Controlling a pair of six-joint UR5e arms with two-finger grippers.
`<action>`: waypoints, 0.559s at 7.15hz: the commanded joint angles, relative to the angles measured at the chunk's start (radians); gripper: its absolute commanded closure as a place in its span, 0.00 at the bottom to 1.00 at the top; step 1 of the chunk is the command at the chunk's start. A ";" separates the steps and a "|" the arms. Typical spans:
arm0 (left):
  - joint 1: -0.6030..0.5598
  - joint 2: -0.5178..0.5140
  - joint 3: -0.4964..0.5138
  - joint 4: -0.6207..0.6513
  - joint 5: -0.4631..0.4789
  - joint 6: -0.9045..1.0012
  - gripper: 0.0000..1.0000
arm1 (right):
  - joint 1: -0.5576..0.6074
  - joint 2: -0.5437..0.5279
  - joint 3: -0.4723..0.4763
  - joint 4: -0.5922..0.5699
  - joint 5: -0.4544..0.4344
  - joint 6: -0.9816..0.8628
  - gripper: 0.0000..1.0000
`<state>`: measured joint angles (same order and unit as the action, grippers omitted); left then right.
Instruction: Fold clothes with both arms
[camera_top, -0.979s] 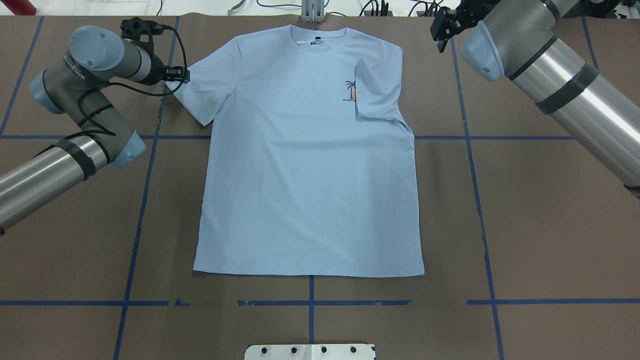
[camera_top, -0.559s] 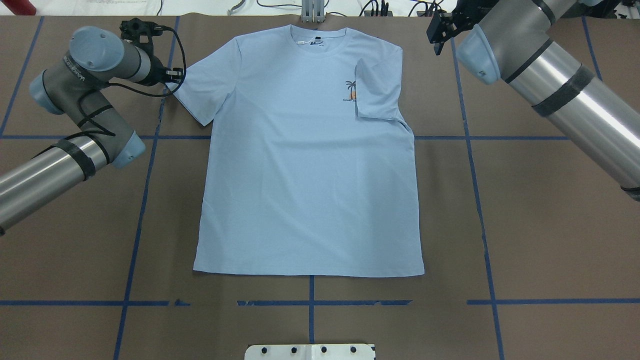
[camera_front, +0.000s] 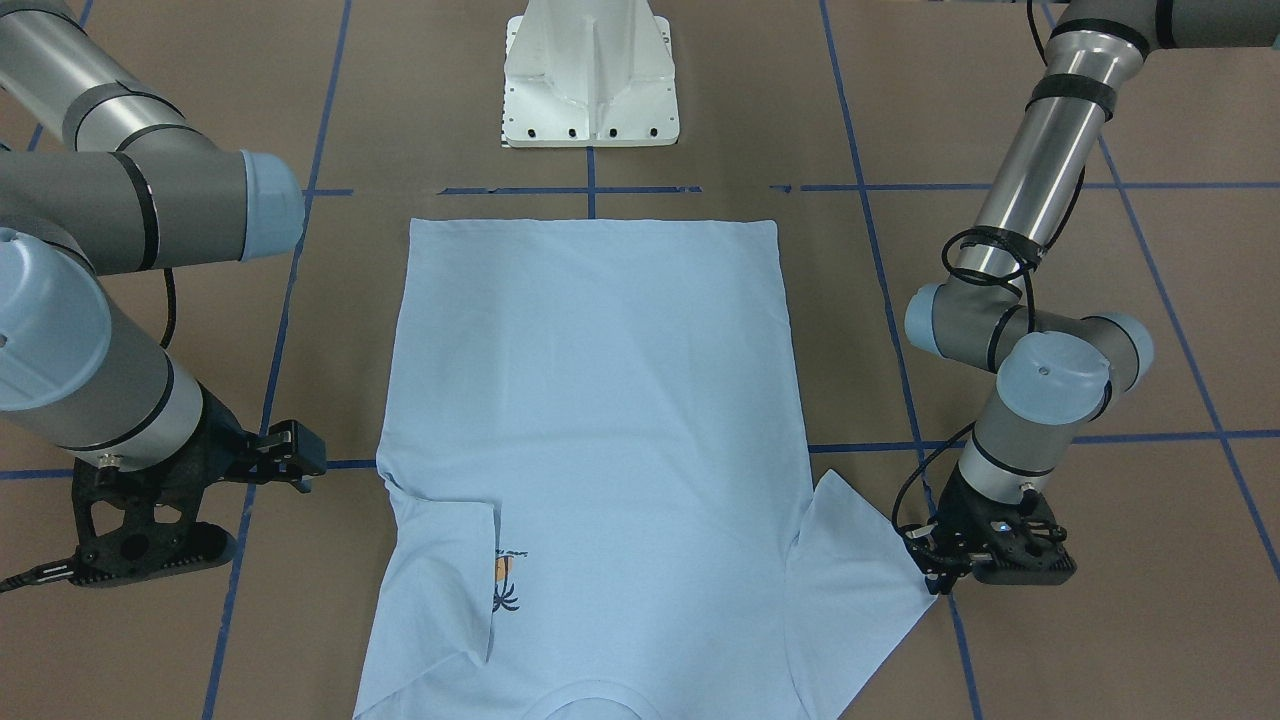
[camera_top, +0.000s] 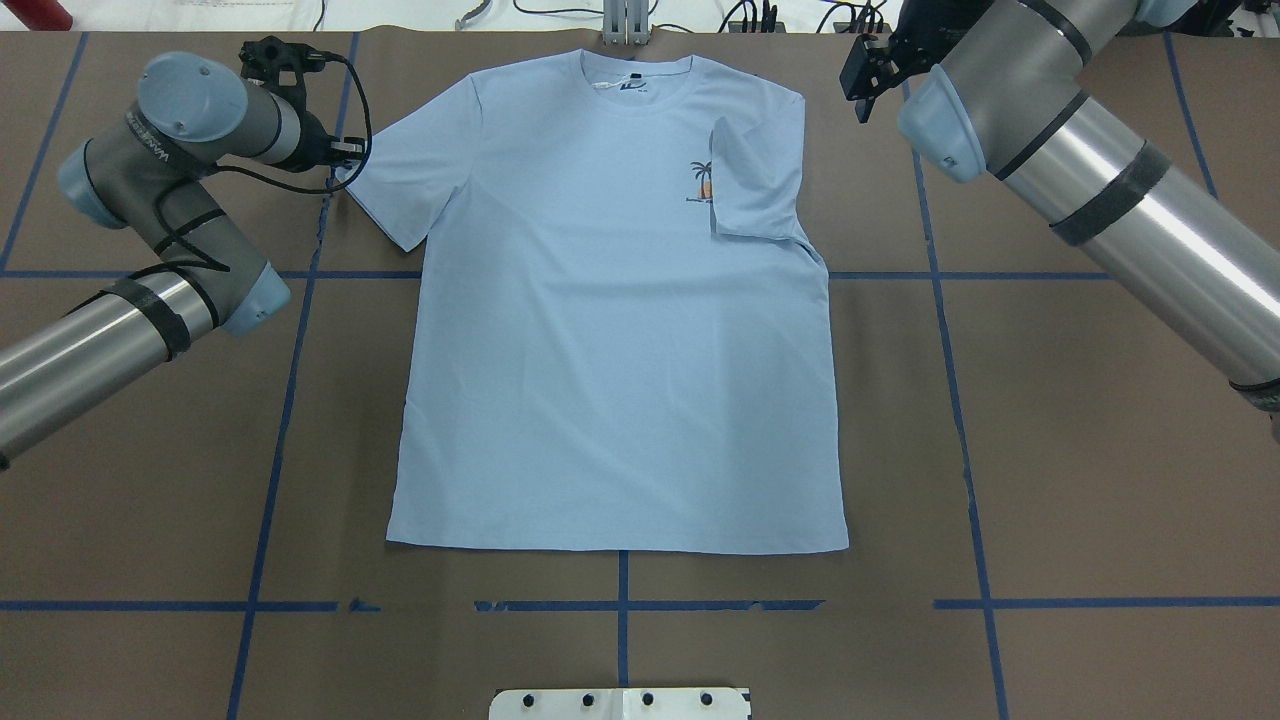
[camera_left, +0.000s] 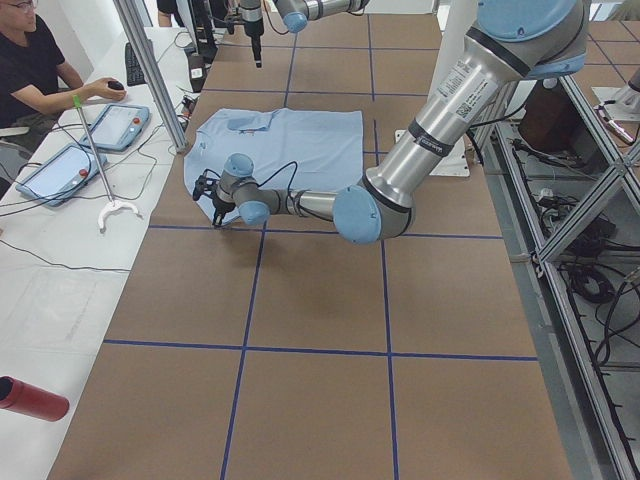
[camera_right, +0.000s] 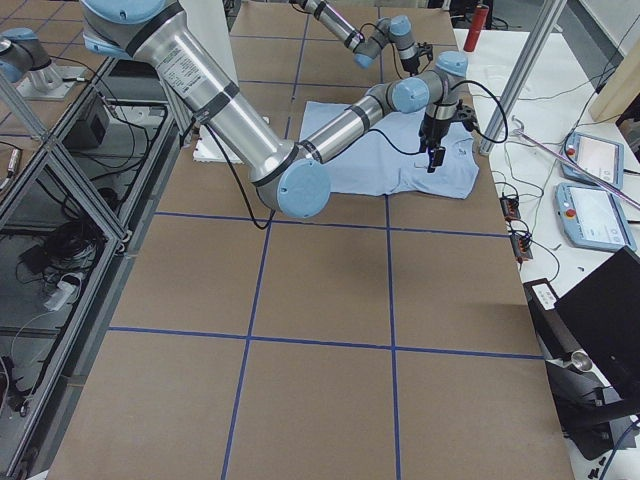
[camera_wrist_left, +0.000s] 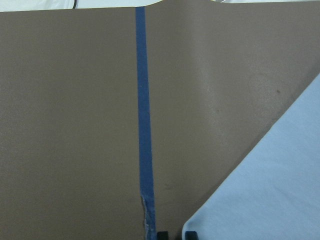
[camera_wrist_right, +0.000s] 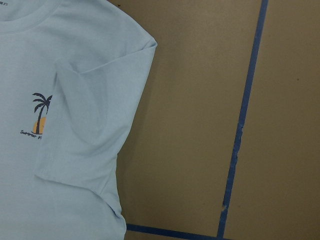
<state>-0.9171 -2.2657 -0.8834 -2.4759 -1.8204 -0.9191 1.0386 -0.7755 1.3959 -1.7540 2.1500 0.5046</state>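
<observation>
The pale blue T-shirt (camera_top: 620, 330) lies flat on the brown table, neckline at the far edge. Its sleeve (camera_top: 760, 170) on my right side is folded onto the chest and partly covers the palm print (camera_top: 703, 182). The other sleeve (camera_top: 410, 170) is spread out. My left gripper (camera_top: 352, 150) is low at that sleeve's tip. In the left wrist view (camera_wrist_left: 176, 234) its tips stand slightly apart, closing on the sleeve corner (camera_wrist_left: 270, 190). My right gripper (camera_top: 860, 78) hangs open and empty above the table, right of the folded sleeve; it also shows in the front view (camera_front: 295, 462).
The white pedestal base (camera_front: 590, 80) stands at the table's near edge behind the shirt's hem. Blue tape lines (camera_top: 940, 300) cross the table. Cables lie along the far edge. An operator (camera_left: 30, 70) sits at a side bench with tablets, and a red bottle (camera_left: 30, 398) lies there.
My right gripper has moved left, closer to the shirt's shoulder. My left gripper has stayed at the sleeve's tip. The shirt has not moved.
</observation>
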 joint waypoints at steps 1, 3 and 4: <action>0.000 -0.002 -0.015 0.005 -0.002 -0.003 1.00 | -0.006 -0.002 0.000 0.001 -0.001 0.000 0.00; 0.000 -0.012 -0.086 0.081 -0.005 -0.006 1.00 | -0.009 -0.004 0.000 0.002 -0.001 0.000 0.00; 0.001 -0.049 -0.138 0.183 -0.007 -0.015 1.00 | -0.009 -0.004 0.000 0.004 -0.001 0.000 0.00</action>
<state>-0.9172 -2.2828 -0.9626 -2.3954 -1.8257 -0.9262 1.0303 -0.7789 1.3959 -1.7520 2.1491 0.5047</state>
